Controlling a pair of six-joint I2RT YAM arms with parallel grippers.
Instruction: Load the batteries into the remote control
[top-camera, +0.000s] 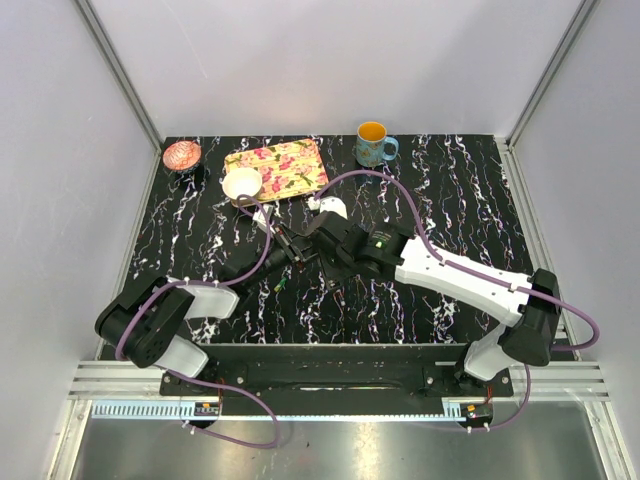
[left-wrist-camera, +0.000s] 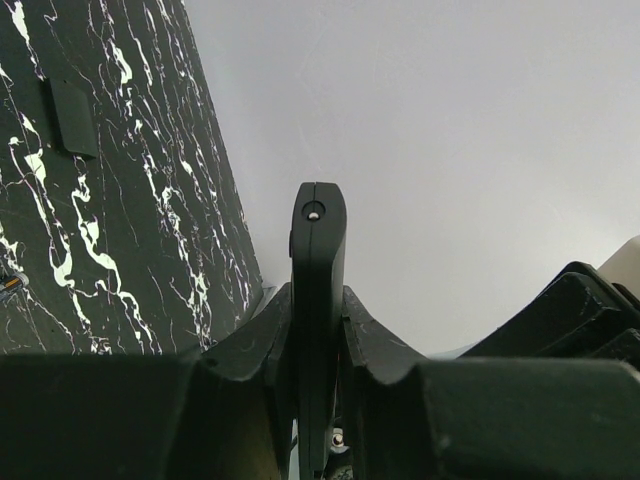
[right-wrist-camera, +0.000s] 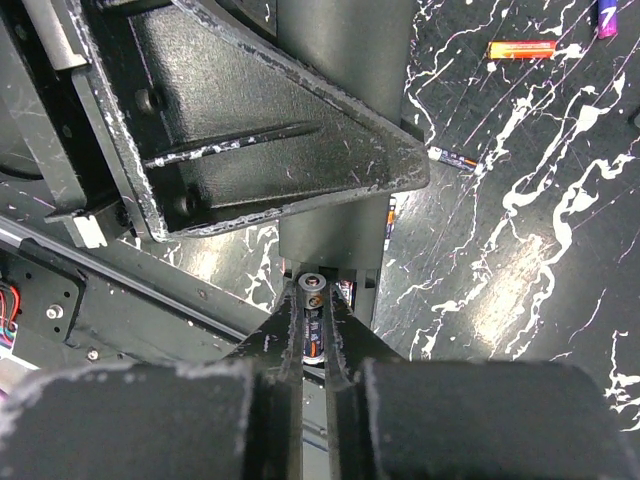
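Observation:
My left gripper (left-wrist-camera: 318, 310) is shut on the remote control (left-wrist-camera: 318, 250), a slim black bar held on edge between its jaws above the table. In the right wrist view the remote (right-wrist-camera: 335, 225) hangs in front, with the left gripper's finger (right-wrist-camera: 250, 130) clamped on it. My right gripper (right-wrist-camera: 314, 300) is shut and empty, close to the remote's lower end. In the top view both grippers meet at mid-table, left (top-camera: 283, 243) and right (top-camera: 301, 248). Loose batteries lie on the table: an orange-red one (right-wrist-camera: 520, 48), a purple one (right-wrist-camera: 607, 15) and a dark one (right-wrist-camera: 455, 157).
A floral tray (top-camera: 290, 162), a white bowl (top-camera: 242, 184), a blue mug (top-camera: 374, 145) and a pink bowl (top-camera: 182, 154) stand at the back. A small flat black rectangle (left-wrist-camera: 72, 118) lies on the marbled table. A small green thing (top-camera: 281, 285) lies near the left arm.

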